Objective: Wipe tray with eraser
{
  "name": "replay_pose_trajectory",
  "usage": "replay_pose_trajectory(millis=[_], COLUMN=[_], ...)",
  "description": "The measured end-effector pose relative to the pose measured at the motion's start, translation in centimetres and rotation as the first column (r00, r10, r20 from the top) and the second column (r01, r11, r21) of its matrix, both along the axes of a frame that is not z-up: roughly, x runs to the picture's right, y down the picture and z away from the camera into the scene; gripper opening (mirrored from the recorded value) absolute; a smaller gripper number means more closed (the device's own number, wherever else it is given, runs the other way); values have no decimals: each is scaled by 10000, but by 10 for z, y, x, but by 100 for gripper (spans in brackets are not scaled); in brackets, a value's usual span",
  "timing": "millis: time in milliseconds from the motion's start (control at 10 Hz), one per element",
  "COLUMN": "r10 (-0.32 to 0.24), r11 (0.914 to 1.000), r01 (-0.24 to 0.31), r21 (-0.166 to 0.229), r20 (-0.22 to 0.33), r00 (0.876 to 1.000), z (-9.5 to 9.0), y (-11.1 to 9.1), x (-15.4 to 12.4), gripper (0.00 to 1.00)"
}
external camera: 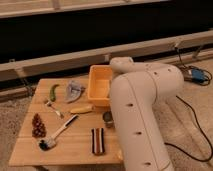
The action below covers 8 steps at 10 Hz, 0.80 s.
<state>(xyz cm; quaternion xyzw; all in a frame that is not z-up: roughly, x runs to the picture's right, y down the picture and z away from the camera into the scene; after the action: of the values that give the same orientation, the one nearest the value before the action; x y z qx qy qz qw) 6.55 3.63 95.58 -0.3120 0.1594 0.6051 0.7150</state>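
Wooden surface (75, 150) fills the lower left, with a pine cone (37, 125), a brush (57, 132) and a dark striped block (97, 140) spread across it. The orange-yellow tray (100, 85) sits at upper centre, its right part hidden by the white arm (145, 115). The end effector is behind that arm, so I cannot tell its state.

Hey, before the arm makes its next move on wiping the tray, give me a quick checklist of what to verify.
1. The tray sits upright on the table: ok.
2. Visible tray floor is bare: ok; the arm hides its right part.
3. The eraser is located: cannot tell, none in view.
4. The gripper is placed right: cannot tell, it is hidden behind the arm.
5. The grey item and corn piece are clear of the tray: ok, both lie just outside it.
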Motion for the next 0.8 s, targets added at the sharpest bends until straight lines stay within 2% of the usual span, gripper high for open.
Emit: replay_pose_trajectory(millis=[200, 400, 600, 700, 800], r10=[298, 349, -77, -581, -1187], r11=[9995, 9993, 9997, 9978, 9923], r01=[-296, -346, 75, 572, 1163], r21=[94, 169, 249, 325, 430], r20=[-187, -206, 63, 290, 574], r00=[9994, 9992, 10000, 9979, 9913], z=[-3, -4, -3, -2, 0], y=[-4, -11, -18, -20, -21], x=[27, 45, 52, 51, 43], gripper=[0, 0, 0, 0, 0])
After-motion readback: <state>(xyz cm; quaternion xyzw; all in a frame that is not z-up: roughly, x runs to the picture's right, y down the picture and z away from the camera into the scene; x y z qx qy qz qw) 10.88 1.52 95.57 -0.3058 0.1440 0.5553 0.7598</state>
